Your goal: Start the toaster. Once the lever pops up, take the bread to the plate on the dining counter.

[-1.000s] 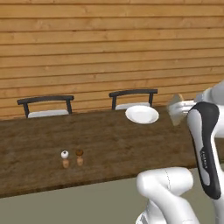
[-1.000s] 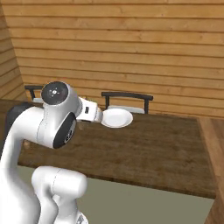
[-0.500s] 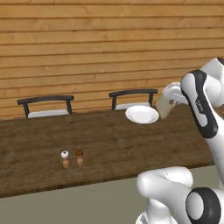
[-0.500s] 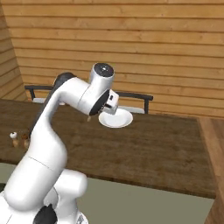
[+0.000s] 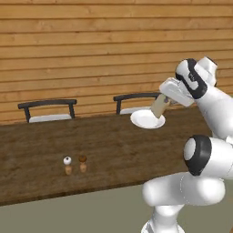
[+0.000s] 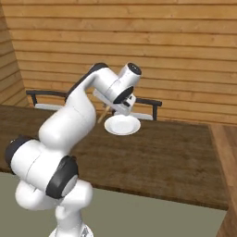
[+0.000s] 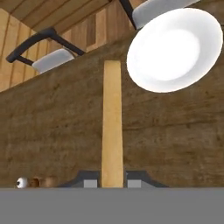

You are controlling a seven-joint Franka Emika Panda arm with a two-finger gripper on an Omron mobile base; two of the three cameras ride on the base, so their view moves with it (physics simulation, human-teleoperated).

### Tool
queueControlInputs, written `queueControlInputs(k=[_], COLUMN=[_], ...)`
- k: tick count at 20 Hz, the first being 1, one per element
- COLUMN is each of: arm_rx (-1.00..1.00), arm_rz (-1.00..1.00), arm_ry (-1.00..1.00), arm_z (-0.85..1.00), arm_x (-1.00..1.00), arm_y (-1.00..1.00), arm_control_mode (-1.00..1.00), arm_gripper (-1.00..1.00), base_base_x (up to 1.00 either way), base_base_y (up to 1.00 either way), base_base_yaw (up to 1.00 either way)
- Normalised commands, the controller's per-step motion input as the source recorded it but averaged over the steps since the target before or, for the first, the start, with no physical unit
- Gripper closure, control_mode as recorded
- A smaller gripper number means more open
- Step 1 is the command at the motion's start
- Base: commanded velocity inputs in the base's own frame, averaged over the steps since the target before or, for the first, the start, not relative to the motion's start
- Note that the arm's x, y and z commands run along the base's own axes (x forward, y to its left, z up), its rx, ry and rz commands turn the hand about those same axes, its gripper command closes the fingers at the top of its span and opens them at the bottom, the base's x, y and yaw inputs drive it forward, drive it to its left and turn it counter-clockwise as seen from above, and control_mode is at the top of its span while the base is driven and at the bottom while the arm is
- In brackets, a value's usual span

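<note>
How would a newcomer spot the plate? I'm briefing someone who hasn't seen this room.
Find the long dark wood dining counter before the plank wall. Near its far edge, by a black chair, sits the plate: round, plain white, the counter's biggest item.

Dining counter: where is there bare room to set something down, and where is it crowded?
The counter is bare between the two shakers and the plate, and right of the plate in the right base view. It is crowded at the plate, where the hand holds the bread.
</note>
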Motion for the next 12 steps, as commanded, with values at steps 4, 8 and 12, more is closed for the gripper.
queueControlInputs(k=[4,8,12], arm_rx=[0.00,-0.05,-0.06], arm_rz=[0.06,0.08,0.04], arm_ry=[0.00,0.00,0.00], arm_z=[-0.61,-0.52,-0.34], arm_x=[0.95,0.28,0.58], arm_y=[0.00,0.00,0.00], arm_control_mode=[-1.00,-1.00,-1.00], arm_gripper=[1.00,1.00,1.00], base_base_x=[0.00,0.00,0.00], base_base_y=[0.00,0.00,0.00], base_base_yaw=[0.00,0.00,0.00])
